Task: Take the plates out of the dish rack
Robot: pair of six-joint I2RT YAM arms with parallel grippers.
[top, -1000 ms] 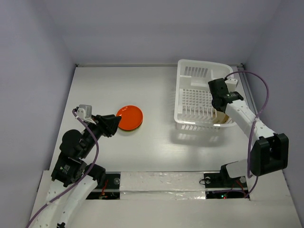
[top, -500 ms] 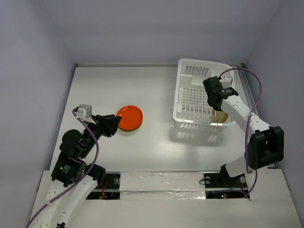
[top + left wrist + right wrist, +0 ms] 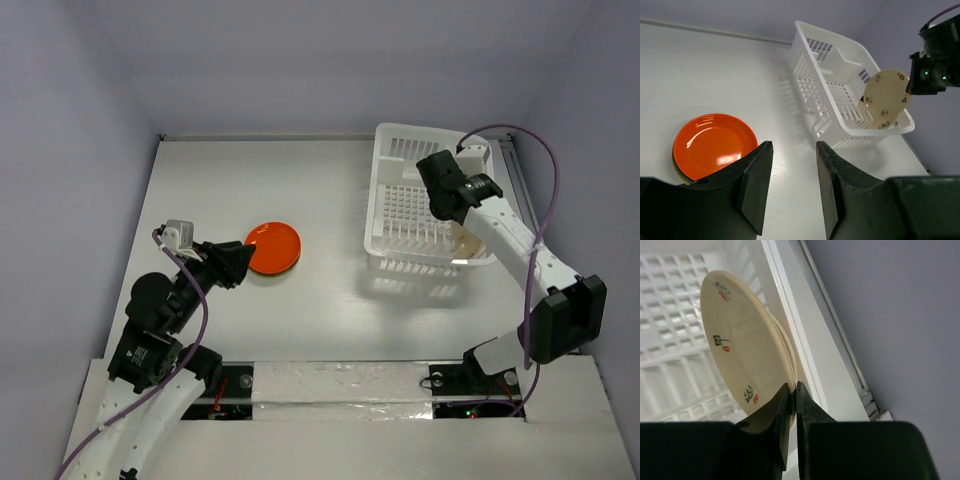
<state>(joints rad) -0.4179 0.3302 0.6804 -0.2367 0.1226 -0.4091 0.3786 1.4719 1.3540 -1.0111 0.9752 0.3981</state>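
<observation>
Above, top camera, rack: a white plastic rectangular dish rack with a grid floor and slotted walls sits at the far right of the white table.
Top camera, right side: the right gripper hangs over the rack's interior. Its arm covers most of a cream round plate by the right wall.
Top camera, left side: the left gripper is just beside a glossy orange-red round plate that tops a small stack, well apart from the rack.
Left wrist, jaws: apart, nothing between them. The orange-red plate lies below-left, with darker and greenish rims under it.
Left wrist, cream plate: on edge and pinched at its rim by the right gripper. Its upper part is above the rack's rim, and small marks dot its border.
Right wrist, jaws: clamped on the cream plate's thin rim.
Right wrist, plate face: smooth and glazed, with red and black marks. The rack's grid is behind it and the right wall beside it.
</observation>
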